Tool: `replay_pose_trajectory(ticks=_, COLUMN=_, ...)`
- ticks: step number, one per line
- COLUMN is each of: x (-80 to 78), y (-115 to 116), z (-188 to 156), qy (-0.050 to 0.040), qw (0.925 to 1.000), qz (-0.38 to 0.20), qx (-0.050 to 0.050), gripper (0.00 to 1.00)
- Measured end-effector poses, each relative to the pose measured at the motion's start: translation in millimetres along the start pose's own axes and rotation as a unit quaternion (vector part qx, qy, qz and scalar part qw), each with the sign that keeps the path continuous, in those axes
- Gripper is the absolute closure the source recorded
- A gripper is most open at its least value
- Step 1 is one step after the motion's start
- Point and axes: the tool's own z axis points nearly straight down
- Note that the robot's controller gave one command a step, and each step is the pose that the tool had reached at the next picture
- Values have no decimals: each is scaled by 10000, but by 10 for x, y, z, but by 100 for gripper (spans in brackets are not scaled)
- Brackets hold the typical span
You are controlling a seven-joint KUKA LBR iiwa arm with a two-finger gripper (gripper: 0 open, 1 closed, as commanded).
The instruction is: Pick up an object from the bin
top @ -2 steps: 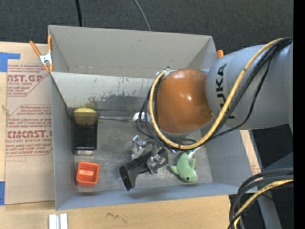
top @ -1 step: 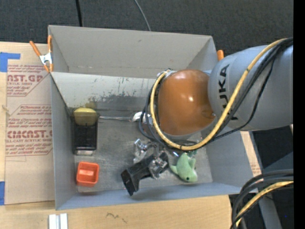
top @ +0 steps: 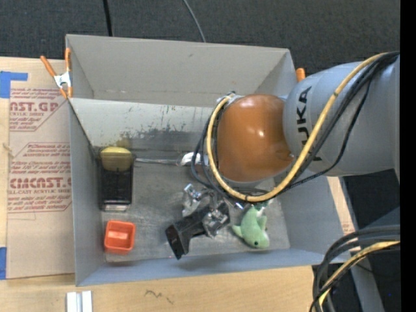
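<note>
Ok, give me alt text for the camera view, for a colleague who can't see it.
The arm's orange-domed wrist reaches from the right into the grey metal bin, close to a black angular piece and a green plush toy at its lower middle. Further left lie a small orange block and a black box with a yellowish top.

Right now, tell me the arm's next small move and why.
Probably ease down slightly onto the black angular piece: the gripper sits at its upper end, and the green toy fish lies close beside, so sideways travel risks bumping it.
</note>
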Motion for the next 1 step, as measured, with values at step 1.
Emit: replay_pose_trajectory(ticks=1, x=-126, y=167, z=615, qy=-124, qw=9991, qz=393, qx=53, gripper=100)
